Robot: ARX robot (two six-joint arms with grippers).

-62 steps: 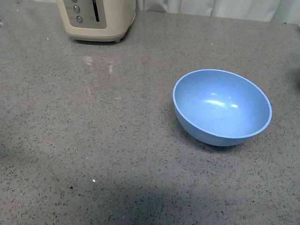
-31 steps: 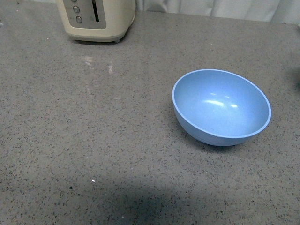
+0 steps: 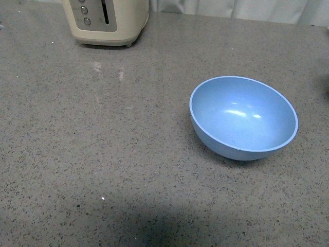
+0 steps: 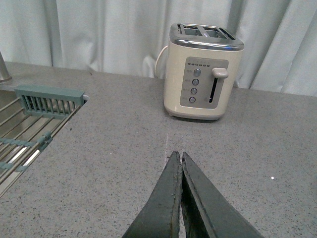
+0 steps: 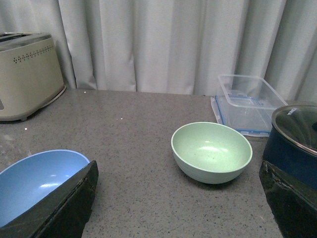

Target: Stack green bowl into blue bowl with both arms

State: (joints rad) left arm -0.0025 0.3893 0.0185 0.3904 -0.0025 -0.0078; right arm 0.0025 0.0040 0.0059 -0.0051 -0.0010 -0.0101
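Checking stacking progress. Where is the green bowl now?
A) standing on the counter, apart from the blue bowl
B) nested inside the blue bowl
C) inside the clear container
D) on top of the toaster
A: the right wrist view shows the green bowl upright on the counter, with bare counter between it and the blue bowl.
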